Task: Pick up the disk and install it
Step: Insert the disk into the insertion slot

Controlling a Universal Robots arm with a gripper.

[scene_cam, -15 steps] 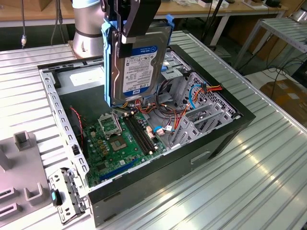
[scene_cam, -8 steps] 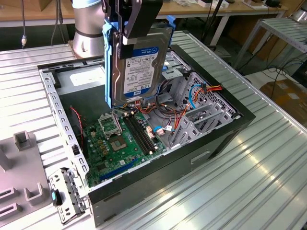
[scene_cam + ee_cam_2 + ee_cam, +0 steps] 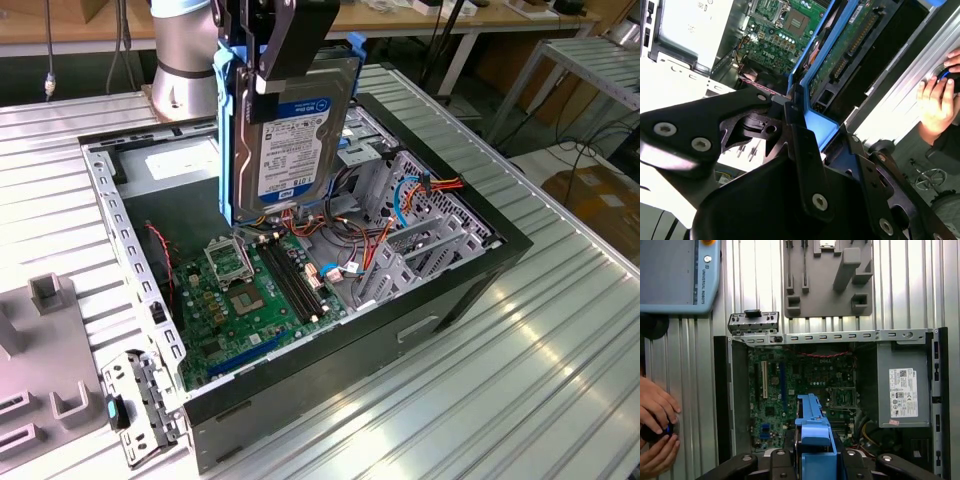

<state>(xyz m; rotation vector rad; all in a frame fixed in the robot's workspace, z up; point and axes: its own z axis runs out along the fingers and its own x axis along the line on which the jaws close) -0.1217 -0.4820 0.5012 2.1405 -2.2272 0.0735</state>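
The disk, a dark drive with a white-and-blue label and blue side rails, hangs upright above the open computer case. My gripper is shut on its upper edge. The disk's lower edge is over the back part of the green motherboard, just above the case. In the second wrist view my black gripper clamps the blue rail, and the disk is seen nearly edge-on. In the first wrist view the blue rail juts out over the motherboard.
The metal drive cage with orange and blue cables sits on the exterior view's right of the disk. A grey power-supply box fills one end of the case. A grey fixture, a teach pendant and a person's hands lie outside the case.
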